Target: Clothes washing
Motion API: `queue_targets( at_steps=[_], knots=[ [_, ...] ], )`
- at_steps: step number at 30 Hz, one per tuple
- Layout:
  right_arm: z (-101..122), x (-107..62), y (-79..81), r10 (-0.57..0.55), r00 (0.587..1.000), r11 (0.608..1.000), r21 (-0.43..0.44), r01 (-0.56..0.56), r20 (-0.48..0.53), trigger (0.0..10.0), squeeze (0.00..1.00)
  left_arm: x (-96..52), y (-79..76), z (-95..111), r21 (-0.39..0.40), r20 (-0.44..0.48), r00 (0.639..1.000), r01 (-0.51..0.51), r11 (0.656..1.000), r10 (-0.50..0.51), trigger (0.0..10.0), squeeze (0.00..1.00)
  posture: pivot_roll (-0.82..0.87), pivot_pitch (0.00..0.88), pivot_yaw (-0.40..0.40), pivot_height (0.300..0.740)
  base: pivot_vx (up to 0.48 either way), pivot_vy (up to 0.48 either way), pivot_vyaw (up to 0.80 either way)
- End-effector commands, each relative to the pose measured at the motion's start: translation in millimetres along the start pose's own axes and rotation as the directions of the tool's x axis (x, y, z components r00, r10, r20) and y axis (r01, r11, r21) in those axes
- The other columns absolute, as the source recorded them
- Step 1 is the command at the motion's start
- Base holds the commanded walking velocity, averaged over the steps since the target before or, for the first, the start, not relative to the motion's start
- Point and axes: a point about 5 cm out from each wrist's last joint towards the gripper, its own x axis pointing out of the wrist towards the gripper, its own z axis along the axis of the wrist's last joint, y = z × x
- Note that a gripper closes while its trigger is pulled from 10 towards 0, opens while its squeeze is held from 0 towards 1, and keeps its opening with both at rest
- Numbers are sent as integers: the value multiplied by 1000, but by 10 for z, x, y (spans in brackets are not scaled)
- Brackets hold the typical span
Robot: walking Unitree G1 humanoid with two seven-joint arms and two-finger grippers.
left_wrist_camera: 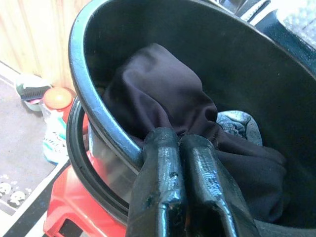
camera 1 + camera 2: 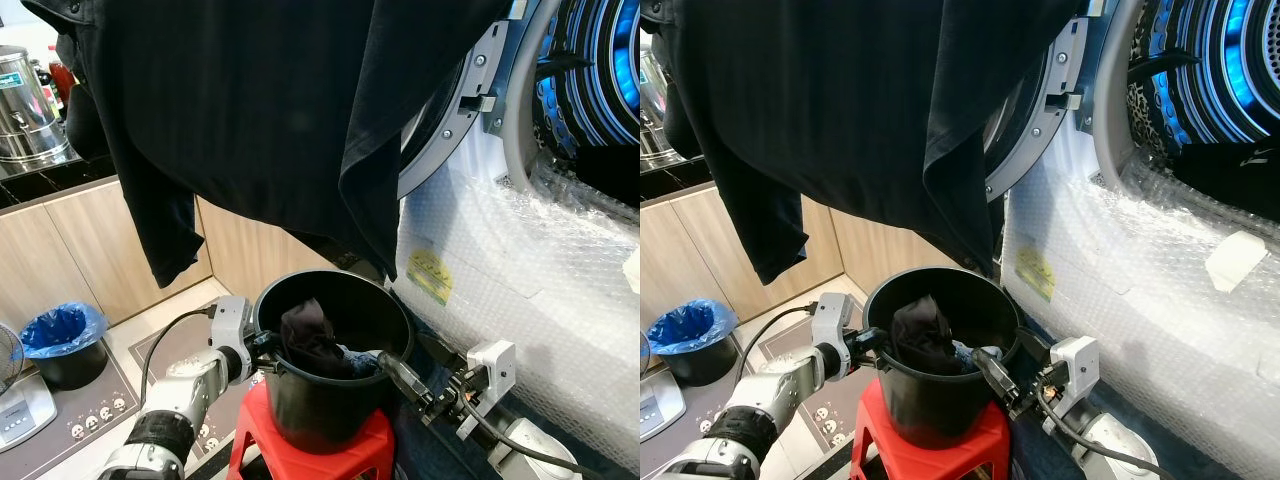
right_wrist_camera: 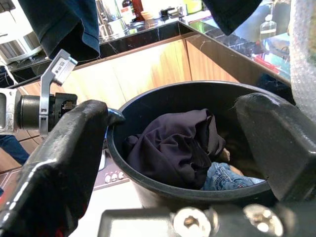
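On a red plastic stool (image 2: 350, 440), before the open washing machine (image 2: 560, 130): one black bucket (image 2: 330, 400), holding a dark garment (image 2: 310, 335) bunched at its left side and a scrap of blue denim (image 2: 362, 362) beneath it.

Left and right eye views. Item: large black shirt (image 2: 250, 110), hanging across the upper frame above the bucket, its hem clear of the rim. Item: washer front, wrapped in bubble film (image 2: 520, 260), yellow label (image 2: 430, 275) on it, drum lit blue. Item: left gripper (image 2: 268, 342), at the bucket's left rim, fingers drawn together over the rim edge. Item: right gripper (image 2: 992, 368), at the bucket's right rim, one finger lying along it. Item: blue-lined bin (image 2: 62, 340) on the floor to the left; steel urn (image 2: 28, 105) on the black counter.

Left wrist view. The two fingers (image 1: 163, 182) lie side by side, no gap between them, reaching over the bucket's rim (image 1: 94, 113). The dark garment sits just inside, touching the fingertips; whether cloth is caught cannot be told. Denim lies further in.

Right wrist view. Fingers (image 3: 54, 168) spread wide, one to each side of the bucket, gripping nothing. Garment and denim rest inside. The left gripper's black fingers meet the left rim.
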Motion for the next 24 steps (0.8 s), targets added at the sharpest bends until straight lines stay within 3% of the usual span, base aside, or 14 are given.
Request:
queue_targets(
  at_steps=[1,11,20,24],
  knots=[
    [58,-14,-6,-4,1000,1000,-16,5,12,10000,0,-14,48,-123,-8,-82,996,-29,1000,28,10000,0,-110,0,-7,740,0,0,0],
    [53,19,-13,-3,1000,1000,-26,3,11,10000,0,-28,15,-121,22,-178,984,25,999,-21,10000,0,-111,0,0,740,0,0,0],
    [36,43,-3,4,1000,1000,-26,-4,10,10000,0,-79,-263,-37,-46,-206,953,219,975,-224,10000,0,-104,0,7,740,0,0,0],
    [34,57,-6,7,1000,1000,-24,-7,12,10000,0,-118,-345,8,-32,-199,941,274,961,-274,10000,0,-100,0,8,740,0,0,0]
  ],
)
